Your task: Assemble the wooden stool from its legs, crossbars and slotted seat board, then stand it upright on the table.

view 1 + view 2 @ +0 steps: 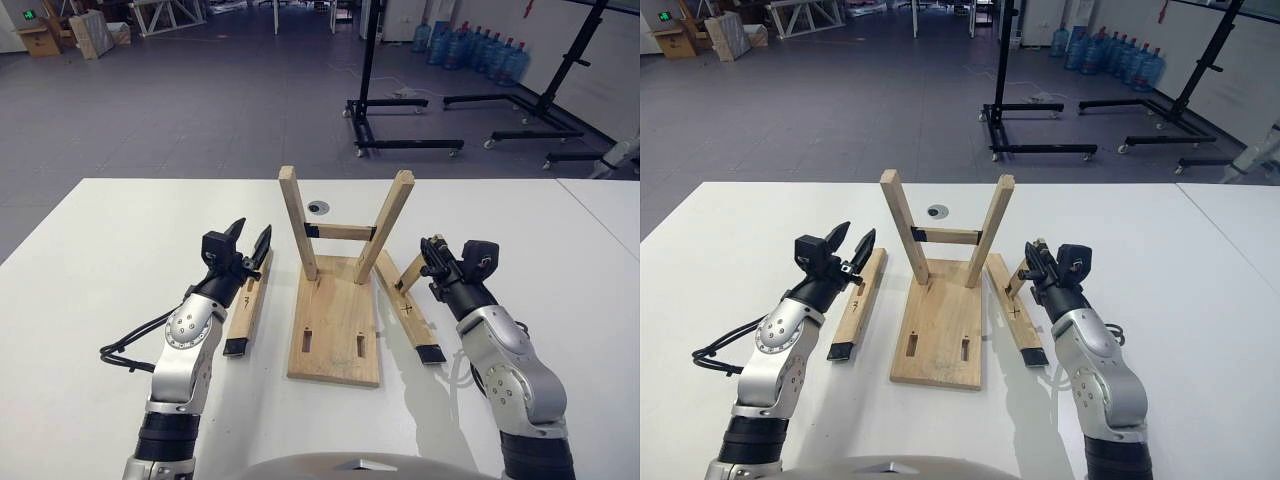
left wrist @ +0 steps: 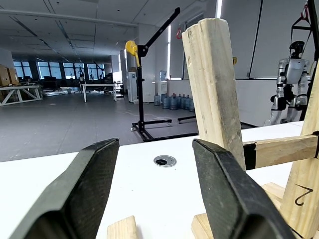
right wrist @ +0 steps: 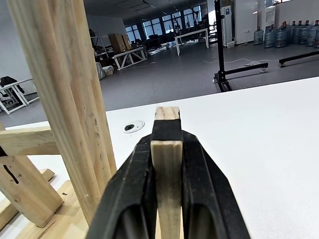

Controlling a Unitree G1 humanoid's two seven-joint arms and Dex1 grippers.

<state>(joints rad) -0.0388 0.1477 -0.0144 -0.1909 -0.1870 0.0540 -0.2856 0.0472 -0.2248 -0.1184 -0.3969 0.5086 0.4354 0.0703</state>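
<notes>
Head view: the seat board [image 1: 335,330] lies flat at the centre of the counter [image 1: 120,240]. Take the board as the dial, with 12 away from the robot. Two upright legs [image 1: 298,222] are seated in its 12 o'clock end, splayed apart and tied by a crossbar [image 1: 343,232]. Two empty slots [image 1: 307,340] at its 6 o'clock end await the other pair, which is likely why the board lies underside up.

At 9 o'clock a loose leg [image 1: 248,305] lies flat just beside the board. The left end effector [image 1: 254,228] hovers over that leg's far end, fingers apart and holding nothing; I judge it is waiting, level and well above the leg. At 3 o'clock a second leg [image 1: 410,312] lies flat with a short rail [image 1: 410,272] rising from it, and the right end effector [image 1: 430,248] sits at that rail.

Left wrist view: the two black fingers [image 2: 94,194] stand wide apart, with the butt of the loose leg between and beneath them. One upright leg stands just beyond, and a round cable port [image 2: 164,161] sits farther off on the counter.

Right wrist view: the right fingers [image 3: 129,194] are clamped on the short rail, the wood held squarely between them. Gripping the rail rather than the leg probably serves to seat the rail in the flat leg.
</notes>
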